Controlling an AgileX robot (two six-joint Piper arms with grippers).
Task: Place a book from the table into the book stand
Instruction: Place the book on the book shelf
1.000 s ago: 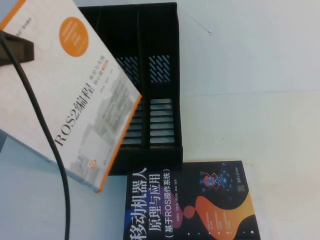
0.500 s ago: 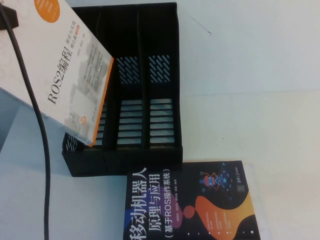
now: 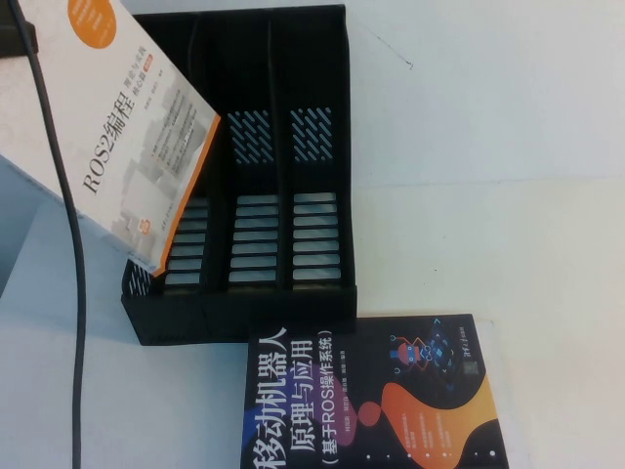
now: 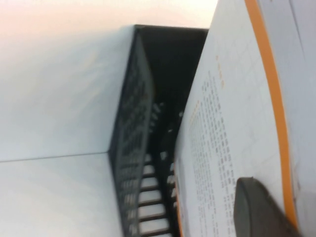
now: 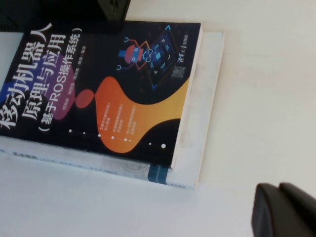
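My left gripper (image 3: 14, 34), at the far left edge of the high view, is shut on a white book with orange trim (image 3: 117, 137). The book hangs tilted, with its lower corner over the left slot of the black book stand (image 3: 293, 313). In the left wrist view one finger (image 4: 261, 210) presses on the book's cover (image 4: 227, 128), beside the stand (image 4: 131, 148). A dark book with orange shapes (image 3: 371, 396) lies flat in front of the stand. My right gripper (image 5: 286, 212) is shut and empty over bare table beside the dark book (image 5: 108, 84); it is out of the high view.
The stand has three slots, with the middle slot (image 3: 256, 215) and right slot (image 3: 314, 215) open. A black cable (image 3: 80, 293) hangs down from the left arm. White table (image 3: 488, 195) lies to the right of the stand.
The left gripper has carried the white book left and away from me. The book now uncovers the middle slot and the stand's front left corner. The dark book has not moved.
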